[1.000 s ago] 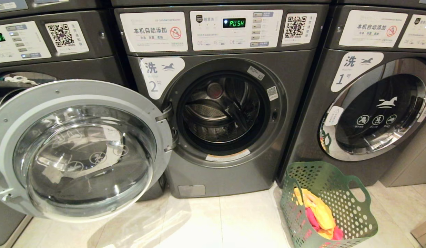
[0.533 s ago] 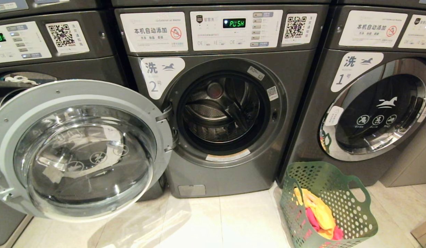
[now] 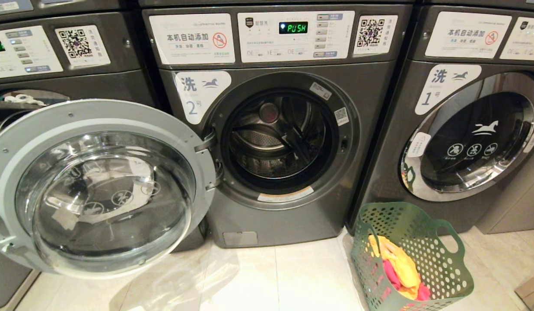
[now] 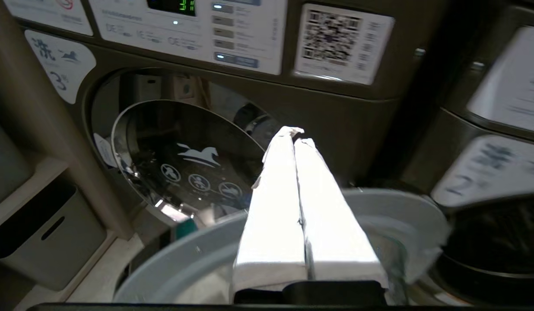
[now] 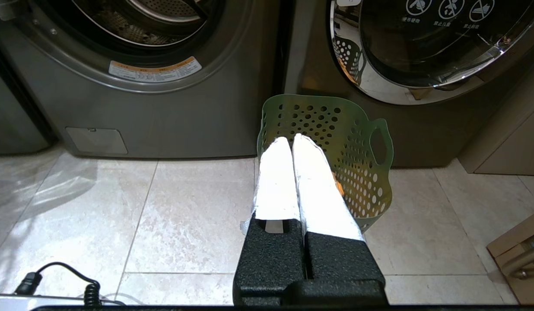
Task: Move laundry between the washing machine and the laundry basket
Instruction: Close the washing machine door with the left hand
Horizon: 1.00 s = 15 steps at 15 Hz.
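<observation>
A: Nearest first. Right gripper [image 5: 293,140] hangs low over the floor tiles [image 5: 185,207], pincer pressed flat together, holding nothing. It points at the near rim of the green basket [image 3: 440,255].

B: And the laundry?

A: Yellow and pink clothes [image 3: 401,270] are heaped in the basket, which stands on the floor to the right, just in front of the gap between the middle washer and the right one.

B: Left side?

A: Left gripper [image 4: 295,138] is up above the open door [image 3: 98,185], pincer also closed and empty. Neither arm shows in the head view.

B: Farther back?

A: Middle washer [image 3: 284,142], door swung fully out to the left, drum [image 3: 278,138] dark and bare as far as I can see. Display reads PUSH.

B: Risks?

A: As I judge it: the left arm sits close over the door edge, so a careless drop could knock the glass. Closed fingers must spread before any grab, or they just shove the cloth. The basket looks light; a snagged garment could tip it.
</observation>
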Motion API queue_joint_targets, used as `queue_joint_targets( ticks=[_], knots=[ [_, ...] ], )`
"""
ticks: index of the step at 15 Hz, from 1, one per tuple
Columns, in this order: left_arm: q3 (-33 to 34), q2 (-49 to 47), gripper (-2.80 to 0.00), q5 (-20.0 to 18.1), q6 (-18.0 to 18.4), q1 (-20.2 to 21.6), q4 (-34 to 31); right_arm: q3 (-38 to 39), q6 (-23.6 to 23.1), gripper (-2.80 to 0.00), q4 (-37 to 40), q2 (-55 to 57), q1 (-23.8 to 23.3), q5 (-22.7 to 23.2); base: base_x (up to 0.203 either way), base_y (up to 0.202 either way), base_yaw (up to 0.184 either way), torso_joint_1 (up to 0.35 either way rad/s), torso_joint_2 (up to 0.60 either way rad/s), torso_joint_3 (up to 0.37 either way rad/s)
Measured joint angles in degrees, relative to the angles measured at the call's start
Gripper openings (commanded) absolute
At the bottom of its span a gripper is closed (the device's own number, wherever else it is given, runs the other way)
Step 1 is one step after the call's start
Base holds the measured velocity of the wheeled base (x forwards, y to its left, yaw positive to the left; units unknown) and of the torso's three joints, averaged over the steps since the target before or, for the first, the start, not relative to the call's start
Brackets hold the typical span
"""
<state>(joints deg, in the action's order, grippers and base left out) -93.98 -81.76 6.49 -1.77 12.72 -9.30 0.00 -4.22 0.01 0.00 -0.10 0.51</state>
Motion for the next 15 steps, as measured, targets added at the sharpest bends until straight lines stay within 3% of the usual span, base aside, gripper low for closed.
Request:
queue_joint_targets(
  ticks=[4, 7, 10, 12, 15],
  knots=[
    [-8.8, -14.5, -2.8, -3.9, -0.7, 9.1, 4.0, 0.0, 0.0, -2.8, 0.0, 0.0, 0.0, 0.0, 0.0, 0.0, 0.0, 0.0, 0.0, 0.0],
    [-13.8, -21.3, -2.8, -5.8, -1.0, 11.8, 4.0, 0.0, 0.2, -2.8, 0.0, 0.0, 0.0, 0.0, 0.0, 0.0, 0.0, 0.0, 0.0, 0.0],
    [-15.4, -25.3, -2.8, -12.1, -2.1, 13.3, 3.0, 0.0, 0.1, -2.8, 0.0, 0.0, 0.0, 0.0, 0.0, 0.0, 0.0, 0.0, 0.0, 0.0],
    [-15.7, -26.6, -2.8, -16.3, -4.2, 13.7, -1.4, 0.0, 0.3, -2.8, 0.0, 0.0, 0.0, 0.0, 0.0, 0.0, 0.0, 0.0, 0.0, 0.0],
    [-16.4, -26.4, -2.8, -20.3, -10.1, 13.6, -12.3, 0.0, 0.3, -2.8, 0.0, 0.0, 0.0, 0.0, 0.0, 0.0, 0.0, 0.0, 0.0, 0.0]
  ],
)
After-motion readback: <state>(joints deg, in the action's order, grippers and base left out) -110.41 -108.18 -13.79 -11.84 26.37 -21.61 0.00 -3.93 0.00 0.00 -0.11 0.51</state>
